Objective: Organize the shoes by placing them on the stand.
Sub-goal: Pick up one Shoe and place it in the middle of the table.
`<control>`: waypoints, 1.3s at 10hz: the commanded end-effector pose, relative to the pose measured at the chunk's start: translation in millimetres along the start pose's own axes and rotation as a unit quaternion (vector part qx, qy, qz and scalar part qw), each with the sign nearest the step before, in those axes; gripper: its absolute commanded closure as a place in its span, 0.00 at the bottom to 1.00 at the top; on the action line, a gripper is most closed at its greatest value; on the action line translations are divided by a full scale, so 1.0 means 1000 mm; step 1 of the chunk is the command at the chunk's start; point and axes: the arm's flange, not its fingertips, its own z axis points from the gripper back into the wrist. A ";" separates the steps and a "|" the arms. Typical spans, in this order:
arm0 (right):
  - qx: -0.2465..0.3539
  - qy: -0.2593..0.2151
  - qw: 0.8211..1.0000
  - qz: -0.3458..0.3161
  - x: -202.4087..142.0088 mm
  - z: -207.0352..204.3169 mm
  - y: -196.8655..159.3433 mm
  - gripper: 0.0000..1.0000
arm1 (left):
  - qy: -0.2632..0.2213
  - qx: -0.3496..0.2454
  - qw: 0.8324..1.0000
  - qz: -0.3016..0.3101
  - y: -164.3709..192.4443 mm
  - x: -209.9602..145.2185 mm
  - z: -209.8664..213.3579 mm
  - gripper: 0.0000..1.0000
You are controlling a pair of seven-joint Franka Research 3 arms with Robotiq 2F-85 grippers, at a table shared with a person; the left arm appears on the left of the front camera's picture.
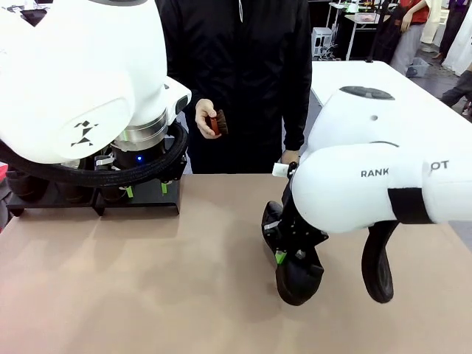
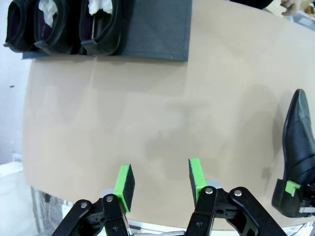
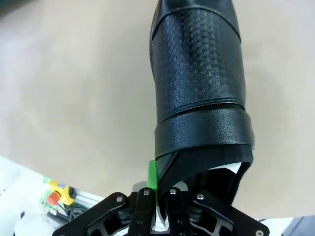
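Observation:
My right gripper (image 3: 160, 186) is shut on the heel rim of a glossy black shoe (image 3: 197, 83), which has a textured upper. In the front view this shoe (image 1: 299, 282) hangs toe-down at the table, right of centre, under the right gripper (image 1: 283, 255). I cannot tell if its toe touches. The left gripper (image 2: 161, 181) is open and holds nothing, high above bare table. The black stand (image 2: 157, 29) lies beyond it, carrying three black shoes (image 2: 101, 24) side by side at its left part. At the left of the front view is the stand (image 1: 140, 200).
A person in black stands at the far edge, holding a small brown brush (image 1: 217, 122) in one hand. The tan table (image 1: 147, 280) has free room between the stand and the held shoe. My left arm's cable (image 1: 88, 175) hangs before the stand.

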 end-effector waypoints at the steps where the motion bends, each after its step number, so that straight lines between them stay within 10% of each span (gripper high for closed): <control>1: 0.022 -0.003 0.999 -0.026 0.001 0.001 -0.002 0.82 | -0.002 0.003 1.000 0.000 0.002 0.001 0.001 0.40; 6: 0.059 -0.016 0.998 -0.032 0.001 0.026 -0.021 0.00 | -0.002 0.003 1.000 0.000 0.002 0.001 0.001 0.40; 13: 0.065 -0.023 0.996 -0.048 0.006 0.056 -0.031 0.00 | -0.002 0.003 1.000 0.000 0.002 0.001 0.001 0.40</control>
